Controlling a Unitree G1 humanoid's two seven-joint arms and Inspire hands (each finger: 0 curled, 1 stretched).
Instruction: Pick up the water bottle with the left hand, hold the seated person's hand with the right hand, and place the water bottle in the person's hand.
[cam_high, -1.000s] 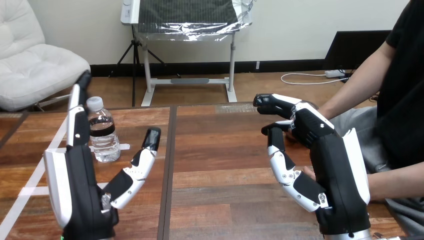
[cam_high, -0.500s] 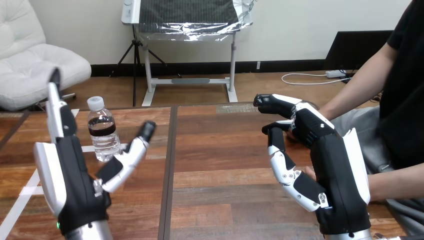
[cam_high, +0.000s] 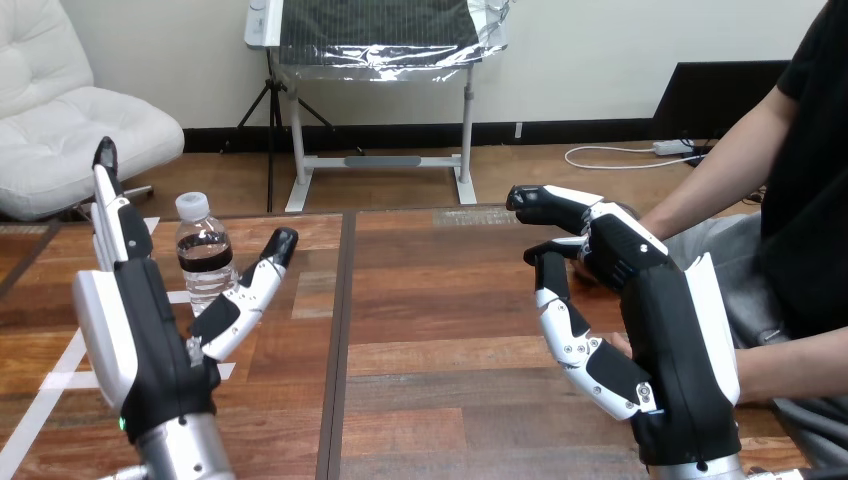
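A clear water bottle with a white cap stands upright on the wooden table at the left. My left hand is open just before it. Its straight fingers rise on the bottle's left, and its thumb reaches past the bottle's lower right. I cannot tell whether the hand touches the bottle. My right hand stands at the right with its fingers bent over to the left and nothing between them and the thumb. A bit of the person's hand peeks out behind it, and their forearm lies beyond.
The person's other arm slopes down from the upper right toward the table's far edge behind my right hand. White tape strips lie on the table near my left arm. A dark seam runs between the two tabletops.
My left hand has shifted left and a little down, and the bottle still stands between its fingers and thumb. The right hand and the person's arms have stayed put.
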